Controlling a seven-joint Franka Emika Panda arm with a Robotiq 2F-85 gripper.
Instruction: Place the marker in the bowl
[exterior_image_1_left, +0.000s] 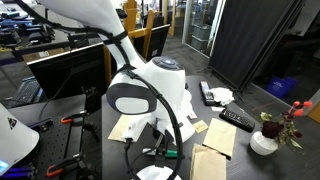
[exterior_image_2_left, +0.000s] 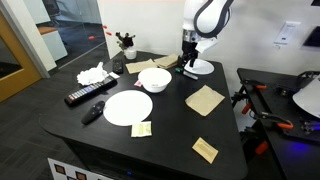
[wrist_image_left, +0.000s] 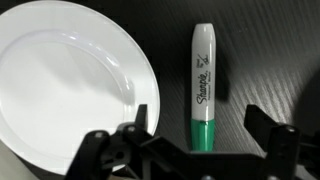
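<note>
The marker (wrist_image_left: 203, 80) lies flat on the dark table, white barrel with a green cap at the near end. It lies just beside a white plate (wrist_image_left: 70, 90), apart from its rim. My gripper (wrist_image_left: 198, 135) hangs above the marker, open, with a finger on each side of the green cap and nothing held. In an exterior view the gripper (exterior_image_2_left: 187, 62) is low over the table, right next to the plate (exterior_image_2_left: 154, 79). The marker can be made out there.
A flat white plate (exterior_image_2_left: 128, 107) lies in front of the bowl. A black remote (exterior_image_2_left: 84, 96) and crumpled paper (exterior_image_2_left: 92, 73) lie to one side. A small vase of flowers (exterior_image_2_left: 126, 43) stands at the back. Brown napkins (exterior_image_2_left: 204, 99) lie around the table.
</note>
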